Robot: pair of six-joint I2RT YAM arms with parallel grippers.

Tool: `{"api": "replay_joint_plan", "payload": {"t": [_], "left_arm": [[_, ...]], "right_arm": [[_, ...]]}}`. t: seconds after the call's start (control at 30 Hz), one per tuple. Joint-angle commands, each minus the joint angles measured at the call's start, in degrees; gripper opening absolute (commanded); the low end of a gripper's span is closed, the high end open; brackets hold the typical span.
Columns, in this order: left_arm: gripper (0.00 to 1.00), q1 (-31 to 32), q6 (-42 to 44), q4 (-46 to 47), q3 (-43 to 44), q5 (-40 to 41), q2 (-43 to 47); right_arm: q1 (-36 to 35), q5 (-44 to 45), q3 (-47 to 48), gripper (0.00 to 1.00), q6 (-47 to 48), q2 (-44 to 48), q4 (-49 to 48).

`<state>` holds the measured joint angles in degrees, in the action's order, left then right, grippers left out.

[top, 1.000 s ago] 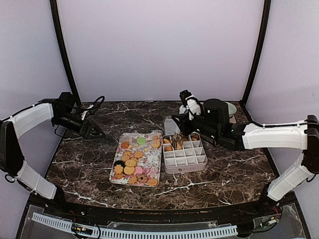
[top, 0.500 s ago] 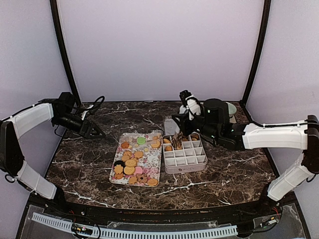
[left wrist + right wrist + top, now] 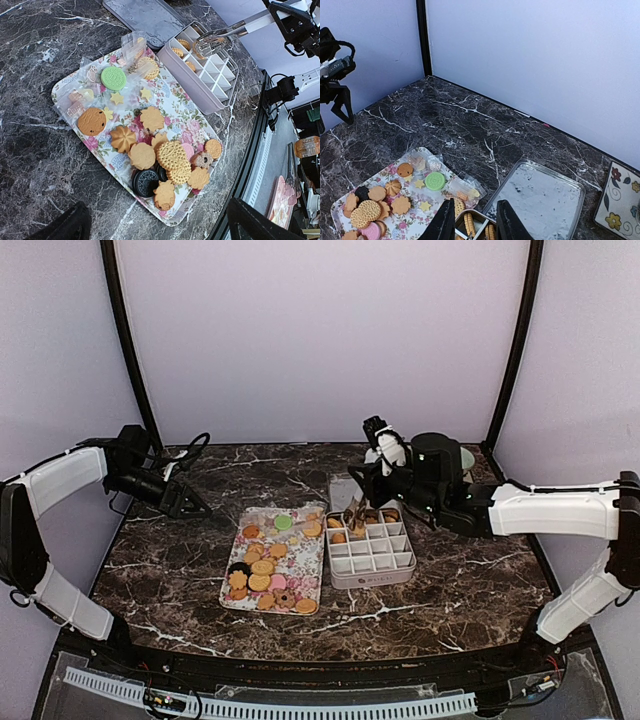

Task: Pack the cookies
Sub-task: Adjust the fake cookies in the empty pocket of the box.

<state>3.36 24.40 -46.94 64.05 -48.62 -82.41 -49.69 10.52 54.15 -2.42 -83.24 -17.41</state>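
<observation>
Right gripper (image 3: 475,207), tight around tongs (image 3: 235,31), above box (image 3: 187,75); left gripper (image 3: 192,507) wide.

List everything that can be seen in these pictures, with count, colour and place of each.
Dark marble table: one, under everything
Flower-patterned rectangular tray: one, white and pink, middle of it
Round and flower-shaped cookies on the tray: many, mostly golden-tan, one green, some dark
Clear plastic wrappers: a few, tray's far end
Pale divided box: one, white dividers, right of the tray
Cookies in the box: a few, tan, far compartments
Flat grey metal lid: one, behind the box
Silver metal tongs: one, over the box's far compartments
Left gripper: one, black, open and empty, far left
Right gripper: one, black, shut on the tongs, above the box
</observation>
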Motion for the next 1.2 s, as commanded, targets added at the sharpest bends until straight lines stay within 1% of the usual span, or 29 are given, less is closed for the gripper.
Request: {"api": "replay_joint_plan", "payload": {"t": [0.0,0.33,0.53,0.67,0.9,1.17], "left_arm": [[0.97,-0.28,0.97,-1.6,0.82,-0.44,0.85],[0.97,-0.31,1.09,-1.49,0.54,-0.87,0.54],[0.97,-0.32,1.0,-1.57,0.56,-0.96,0.75],[0.97,-0.33,1.0,-1.65,0.55,-1.03,0.94],[0.97,-0.32,1.06,-1.75,0.47,-0.8,1.27],[0.97,-0.33,1.48,-1.78,0.2,-0.56,1.17]], "right_arm": [[0.64,0.2,-0.17,0.27,-0.5,0.54,-2.07],[0.56,-4.05,-5.28,0.28,-5.76,6.52,-3.4],[0.6,-2.96,-4.91,0.32,-5.67,8.18,-3.25],[0.75,-2.3,-2.54,0.32,-4.54,7.07,-2.86],[0.97,-0.94,1.35,0.31,-2.96,2.08,-3.06],[1.22,0.4,1.8,0.3,-2.38,-0.26,-3.69]]}}
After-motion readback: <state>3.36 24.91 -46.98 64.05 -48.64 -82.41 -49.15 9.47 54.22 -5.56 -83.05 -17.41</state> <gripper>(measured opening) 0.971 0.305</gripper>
